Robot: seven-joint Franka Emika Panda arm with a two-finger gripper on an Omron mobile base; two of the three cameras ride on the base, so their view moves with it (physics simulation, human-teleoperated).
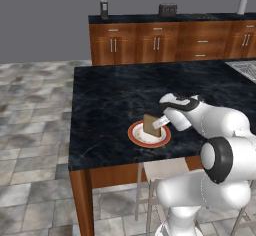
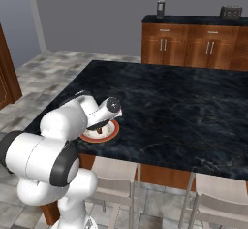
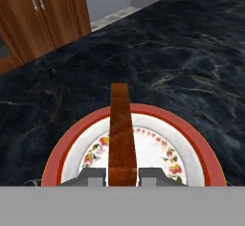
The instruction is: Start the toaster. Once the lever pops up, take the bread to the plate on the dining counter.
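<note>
My gripper (image 1: 159, 124) is shut on the bread (image 1: 151, 125), a tan-brown slice held upright on edge over the plate (image 1: 135, 135). The hand view shows the fingertips (image 3: 93, 176) clamping the bread (image 3: 120, 129) from both sides above the plate (image 3: 191, 134), which has an orange-red rim. The plate sits near the front edge of the dining counter (image 1: 110, 95). Whether the slice touches the plate I cannot tell. In the right base view my arm covers most of the plate (image 2: 110, 135). The toaster (image 1: 168, 9) stands on the far back counter; its lever is too small to make out.
Pale stools (image 1: 165, 170) (image 2: 114, 172) stand under the island's front edge. A sink (image 1: 245, 70) is set in at the right. A dark canister (image 1: 104, 8) and a white roll (image 1: 242, 5) stand on the back counter (image 1: 150, 18).
</note>
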